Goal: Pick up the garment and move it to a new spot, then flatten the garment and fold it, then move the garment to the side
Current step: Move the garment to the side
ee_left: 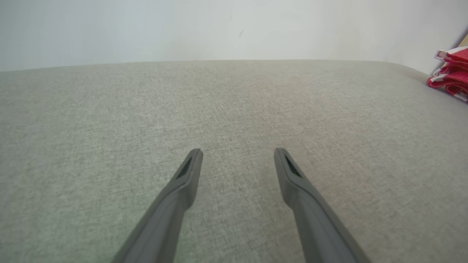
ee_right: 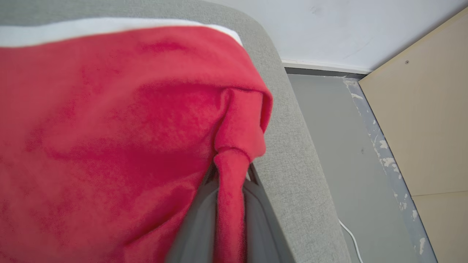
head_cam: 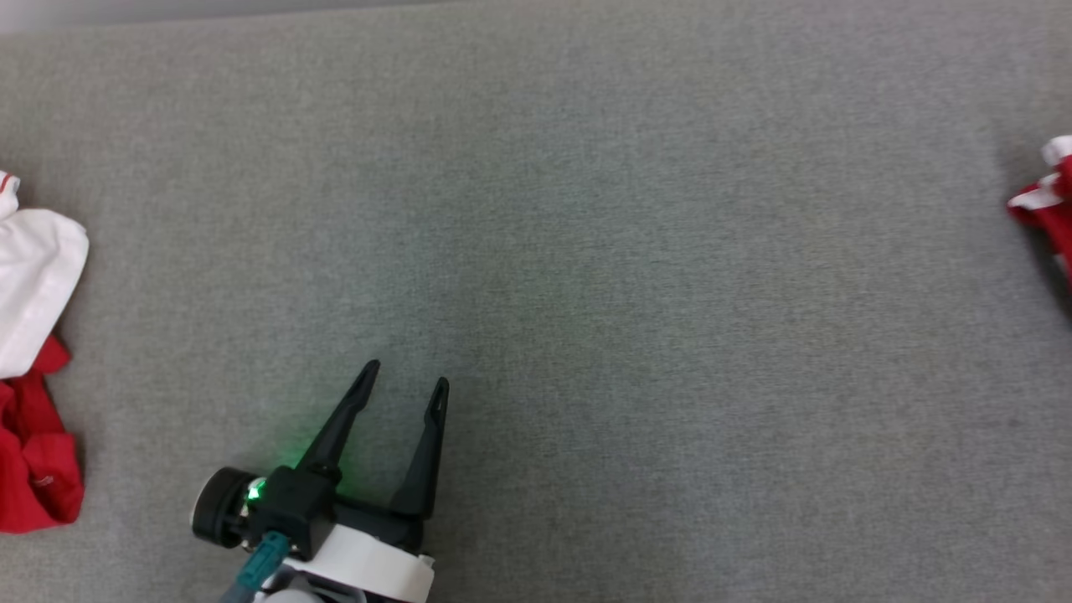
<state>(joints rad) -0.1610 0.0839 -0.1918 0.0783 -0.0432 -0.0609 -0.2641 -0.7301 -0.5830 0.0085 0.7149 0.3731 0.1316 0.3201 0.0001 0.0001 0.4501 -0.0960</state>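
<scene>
Red garment [ee_right: 109, 128] clamped by a fold in right gripper [ee_right: 232, 174], at edge of grey fabric surface [ee_right: 292, 153], left gripper [head_cam: 406, 374] spread apart, empty

On cushion [head_cam: 586, 251], near-left: left gripper [head_cam: 406, 373]. Clothes pile [head_cam: 33, 402] at its left edge, garment [head_cam: 1051, 197] at right edge, a fold pinched in right gripper [ee_right: 231, 174]. Floor [ee_right: 340, 146] beside that edge.

grey fabric surface [head_cam: 586, 209] | white wall [ee_left: 182, 25] | beige panel [ee_right: 431, 120] | white cable [ee_right: 350, 233] on grey floor [ee_right: 329, 128]
</scene>
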